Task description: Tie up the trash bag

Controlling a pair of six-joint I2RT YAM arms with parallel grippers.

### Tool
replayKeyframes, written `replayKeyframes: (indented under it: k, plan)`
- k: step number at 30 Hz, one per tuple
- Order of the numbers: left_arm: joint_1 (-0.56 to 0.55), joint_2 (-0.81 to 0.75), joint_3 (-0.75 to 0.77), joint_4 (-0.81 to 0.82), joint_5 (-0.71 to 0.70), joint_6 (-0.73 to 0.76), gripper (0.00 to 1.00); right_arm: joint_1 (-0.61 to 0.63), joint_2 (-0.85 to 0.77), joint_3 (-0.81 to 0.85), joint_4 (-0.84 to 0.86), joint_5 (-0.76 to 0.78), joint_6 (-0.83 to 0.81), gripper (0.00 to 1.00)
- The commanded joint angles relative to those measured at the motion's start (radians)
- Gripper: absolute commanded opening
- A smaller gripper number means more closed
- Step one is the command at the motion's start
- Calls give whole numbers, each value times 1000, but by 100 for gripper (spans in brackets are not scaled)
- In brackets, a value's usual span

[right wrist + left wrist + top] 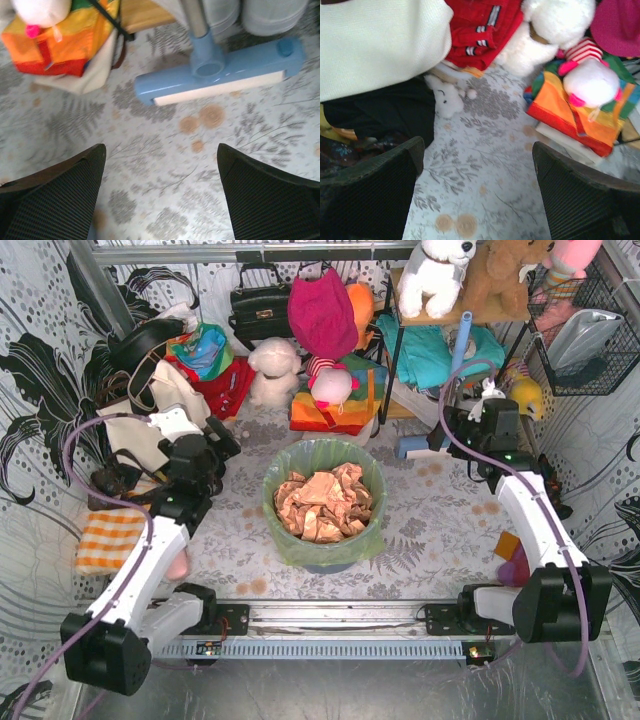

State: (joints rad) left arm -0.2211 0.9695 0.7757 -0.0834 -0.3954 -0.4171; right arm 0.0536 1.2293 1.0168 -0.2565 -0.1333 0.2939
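Note:
The trash bag (pixel 288 543), thin light-green plastic, lines a blue-grey bin (pixel 326 566) at the table's middle. Its mouth is spread open over the rim, and crumpled tan paper (pixel 325 502) fills it. My left gripper (pixel 226 443) hovers left of the bag, apart from it. In the left wrist view that gripper (pixel 477 145) stands open over bare patterned tablecloth. My right gripper (pixel 458 426) is off to the bag's upper right. The right wrist view shows this gripper (pixel 161 147) open as well, with only tablecloth between the fingers. The bag is out of both wrist views.
A blue flat-headed tool (pixel 220 70) lies just beyond the right gripper. Plush toys (pixel 275 370) and a folded rainbow cloth (pixel 335 410) crowd the back. Cream bags with dark handles sit by the left gripper. An orange checked cloth (pixel 108 540) lies at the left edge.

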Motion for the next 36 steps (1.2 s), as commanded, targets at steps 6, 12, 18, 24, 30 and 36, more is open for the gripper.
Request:
replayKeyframes:
  k: [6, 12, 18, 24, 30, 36]
  plan:
    - [-2, -77, 249, -473, 279, -81, 98, 55, -80, 178, -276, -311, 154, 78]
    - [-2, -101, 365, -608, 566, -83, 96, 232, -81, 305, -375, -262, 145, 74]
    - [-8, -110, 442, -762, 760, -44, 93, 312, -79, 307, -392, -282, 169, 66]
    - [-14, -116, 490, -875, 807, -48, 81, 373, -89, 270, -367, -292, 171, 57]
    - [-23, -107, 455, -926, 864, -41, 65, 437, -88, 243, -348, -313, 173, 52]
    - [-30, -95, 464, -941, 878, -19, 52, 449, -92, 217, -328, -322, 181, 45]
